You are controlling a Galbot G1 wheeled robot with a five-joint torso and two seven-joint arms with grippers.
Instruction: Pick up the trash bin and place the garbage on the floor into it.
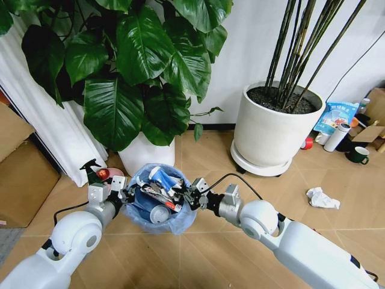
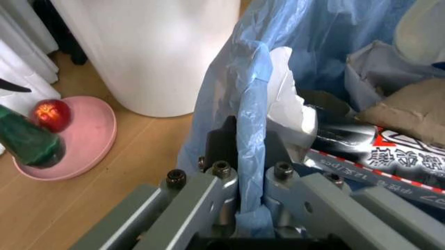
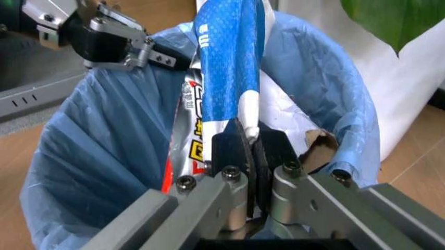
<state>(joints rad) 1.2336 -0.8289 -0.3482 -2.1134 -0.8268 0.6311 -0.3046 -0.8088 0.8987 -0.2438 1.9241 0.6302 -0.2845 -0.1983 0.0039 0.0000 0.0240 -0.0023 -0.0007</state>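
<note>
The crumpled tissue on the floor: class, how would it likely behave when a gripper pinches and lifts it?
The tissue looks crumpled and thin, so probably floppy and very light. Its folds should give under a pinch, not resist. Lying flat on the floor, it seems unlikely to roll.

bright, even indoor light with soft shadows; wrist views blur up close (head view bends at edges).

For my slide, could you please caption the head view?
Left gripper and right gripper flank the litter-filled, blue-bagged round trash bin.
</note>
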